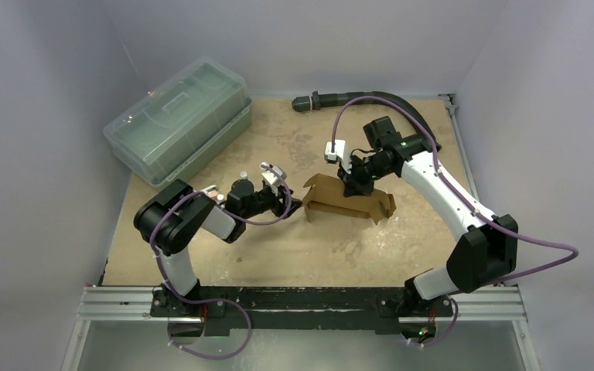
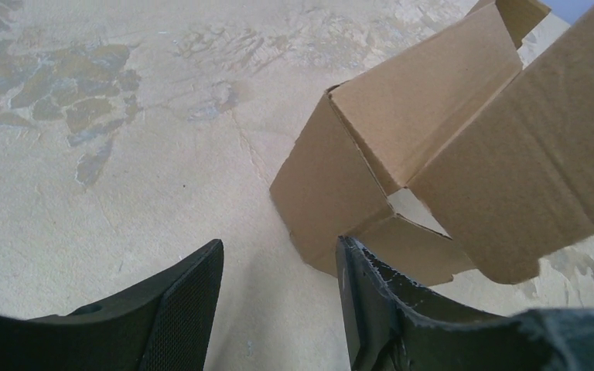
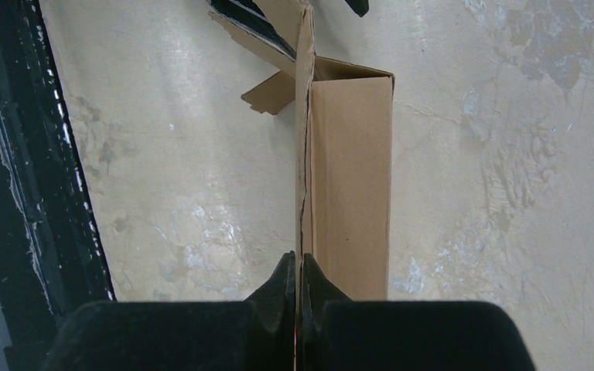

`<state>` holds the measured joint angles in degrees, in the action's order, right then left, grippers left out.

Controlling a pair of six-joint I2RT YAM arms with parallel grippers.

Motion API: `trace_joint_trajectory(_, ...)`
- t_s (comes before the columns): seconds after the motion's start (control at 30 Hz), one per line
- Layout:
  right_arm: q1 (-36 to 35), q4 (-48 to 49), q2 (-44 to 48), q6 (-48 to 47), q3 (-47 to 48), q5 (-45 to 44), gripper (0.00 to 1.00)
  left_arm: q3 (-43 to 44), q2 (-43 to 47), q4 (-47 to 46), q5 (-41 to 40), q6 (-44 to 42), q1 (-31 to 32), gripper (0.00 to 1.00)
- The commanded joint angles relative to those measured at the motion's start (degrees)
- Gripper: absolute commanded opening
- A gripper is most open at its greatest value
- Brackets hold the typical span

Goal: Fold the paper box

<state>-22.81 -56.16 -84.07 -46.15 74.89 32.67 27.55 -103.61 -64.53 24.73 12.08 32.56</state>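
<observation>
The paper box (image 1: 348,199), brown cardboard and partly folded, lies near the middle of the table with flaps sticking out. My right gripper (image 1: 349,184) comes down on it from the far side and is shut on a thin upright wall of the paper box (image 3: 345,185), pinched between its fingertips (image 3: 299,267). My left gripper (image 1: 292,202) sits just left of the box, open, with nothing between its fingers. In the left wrist view its right finger (image 2: 371,294) is close to a lower flap of the paper box (image 2: 433,131); contact is unclear.
A large clear greenish lidded plastic bin (image 1: 178,120) stands at the far left. A black hose (image 1: 356,97) lies along the back edge. A metal rail (image 1: 302,303) runs along the near edge, and grey walls enclose the table.
</observation>
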Motion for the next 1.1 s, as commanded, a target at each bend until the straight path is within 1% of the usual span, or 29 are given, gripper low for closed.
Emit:
trace_joint_trajectory(0.0,0.0,-0.6,-0.1,-0.7,2.0,2.0,0.0,-0.9,-1.0,-6.0,2.6,-1.9,1.0,0.55)
trace_joint_trajectory(0.13,0.0,-0.7,-0.1,-0.7,2.1,2.1,0.0,-1.2,-1.8,-7.8,2.5,-1.7,1.8,0.55)
trace_joint_trajectory(0.37,0.0,-0.9,-0.2,-0.8,2.1,2.1,0.0,-3.3,-3.2,-13.8,1.2,-1.5,3.2,0.55)
trace_joint_trajectory(0.67,0.0,-1.1,-0.1,-0.9,1.9,2.3,0.0,-3.6,-6.7,-20.2,-8.5,-1.9,7.5,0.53)
trace_joint_trajectory(0.83,0.0,-1.1,0.0,-1.0,1.6,2.6,0.0,-4.5,-8.2,-25.7,-12.6,-1.1,9.1,0.5)
trace_joint_trajectory(1.07,0.0,-1.1,-0.3,-1.0,1.8,3.6,0.0,-4.8,-10.4,-30.1,-18.4,-1.7,12.0,0.48)
